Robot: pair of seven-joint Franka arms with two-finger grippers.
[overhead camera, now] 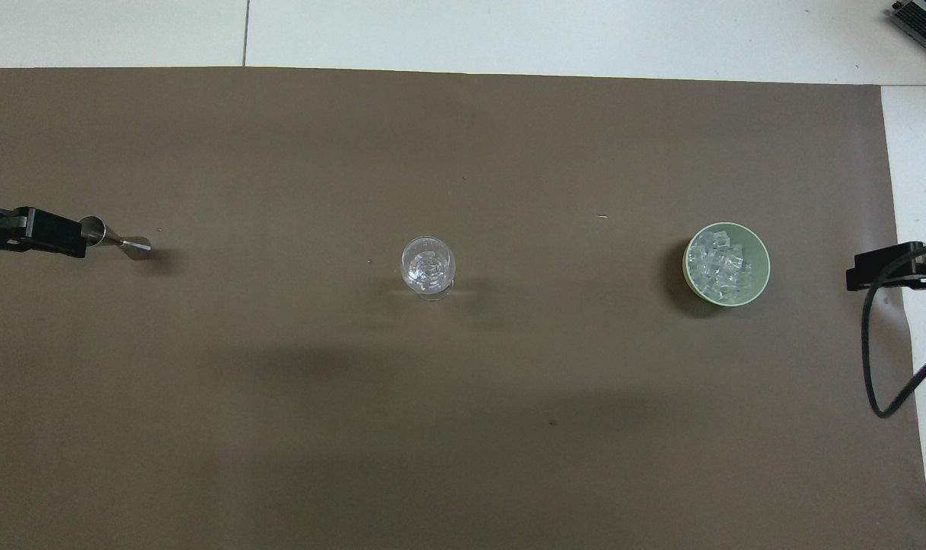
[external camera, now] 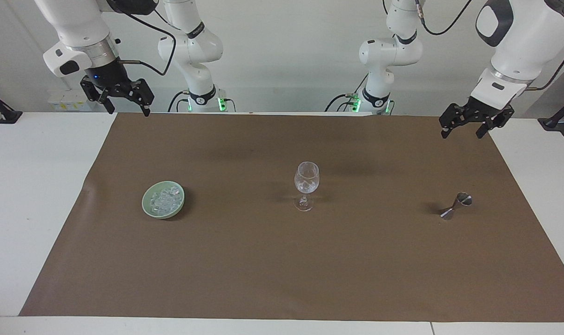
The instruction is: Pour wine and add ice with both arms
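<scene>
1. Ice [external camera: 165, 200] is sitting heaped in a pale green bowl [external camera: 148, 208] on the brown mat [external camera: 282, 260], toward the right arm's end of the table; a few chunks are already showing inside the wine glass [external camera: 306, 182] standing upright mid-table.
2. Ice chunks are looking small, hard, glassy and probably slippery, so a pinch across one chunk's flattest faces, taken from the top of the heap, is likely the safest hold.
3. Right gripper [external camera: 122, 103] is hanging empty with its fingers spread, over the mat's edge at the right arm's end, well apart from the bowl.
4. Left gripper [external camera: 464, 126] is likewise standing open and holding nothing, over the mat's edge at the left arm's end.
5. Metal jigger [external camera: 456, 205] is standing upright on the mat near that end, farther from the robots than the left gripper's spot; its narrow waist is the likely place to grasp.
6. Wine glass is looking thin, top-heavy and fragile, so any drop into it is calling for a low, gentle release.
</scene>
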